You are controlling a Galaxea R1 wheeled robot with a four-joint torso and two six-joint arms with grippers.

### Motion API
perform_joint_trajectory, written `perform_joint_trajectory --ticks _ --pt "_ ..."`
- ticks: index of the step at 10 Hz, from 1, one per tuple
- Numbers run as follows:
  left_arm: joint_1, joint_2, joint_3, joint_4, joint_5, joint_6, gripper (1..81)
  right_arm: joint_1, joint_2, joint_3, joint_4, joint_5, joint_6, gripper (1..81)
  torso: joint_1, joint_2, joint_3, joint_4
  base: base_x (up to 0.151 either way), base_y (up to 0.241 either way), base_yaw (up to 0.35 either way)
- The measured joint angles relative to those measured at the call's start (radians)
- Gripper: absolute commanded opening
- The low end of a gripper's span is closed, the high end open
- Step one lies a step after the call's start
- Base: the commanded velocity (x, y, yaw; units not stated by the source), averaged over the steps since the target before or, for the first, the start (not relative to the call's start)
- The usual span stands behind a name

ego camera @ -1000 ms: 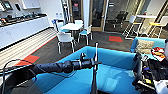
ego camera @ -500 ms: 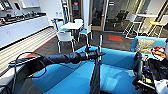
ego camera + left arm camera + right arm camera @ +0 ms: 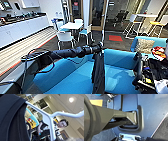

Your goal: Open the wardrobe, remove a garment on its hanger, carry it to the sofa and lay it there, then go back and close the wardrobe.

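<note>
The left end effector [image 3: 99, 47] grips the hanger [image 3: 50, 119], suspending the garment [image 3: 98, 72] over the sofa [image 3: 72, 80]. Lower gradually so fabric lies flat. Right end effector state: cannot tell.

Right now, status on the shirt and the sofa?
Left gripper holding the hanger, black T-shirt hanging over blue sofa. Not laid down. Person sits beside.
</note>
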Motion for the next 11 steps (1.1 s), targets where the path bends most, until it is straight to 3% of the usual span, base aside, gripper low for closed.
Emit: perform_joint_trajectory --ticks 4,5,6,8,9,11 --pt "0.001 0.103 -0.234 0.000 0.037 -0.023 1.0 0.002 0.001 0.000 0.000 0.000 0.000 81.1 0.000 0.000 0.000 0.001 0.000 0.000 0.000" --pt "0.003 0.128 -0.290 0.000 0.046 -0.029 1.0 0.002 0.001 0.000 0.000 0.000 0.000 81.1 0.000 0.000 0.000 0.009 0.000 0.000 0.000" --pt "0.004 0.151 -0.344 0.000 0.057 -0.039 1.0 0.002 0.003 0.000 0.000 -0.001 0.000 81.1 0.000 0.000 0.000 0.033 0.000 0.000 0.000" --pt "0.021 0.184 -0.428 0.001 0.072 -0.041 1.0 0.003 0.003 -0.001 0.000 0.000 0.000 81.1 0.000 0.000 0.000 0.097 0.000 0.000 0.000" --pt "0.046 0.189 -0.469 0.006 0.082 -0.040 1.0 0.003 0.002 -0.002 0.000 0.000 0.000 81.1 0.000 0.000 0.000 0.119 0.000 0.000 0.000" --pt "0.107 0.200 -0.533 0.034 0.112 -0.040 1.0 0.005 0.003 -0.004 0.001 0.002 0.000 81.1 0.000 0.000 0.000 0.125 0.000 0.000 0.000"
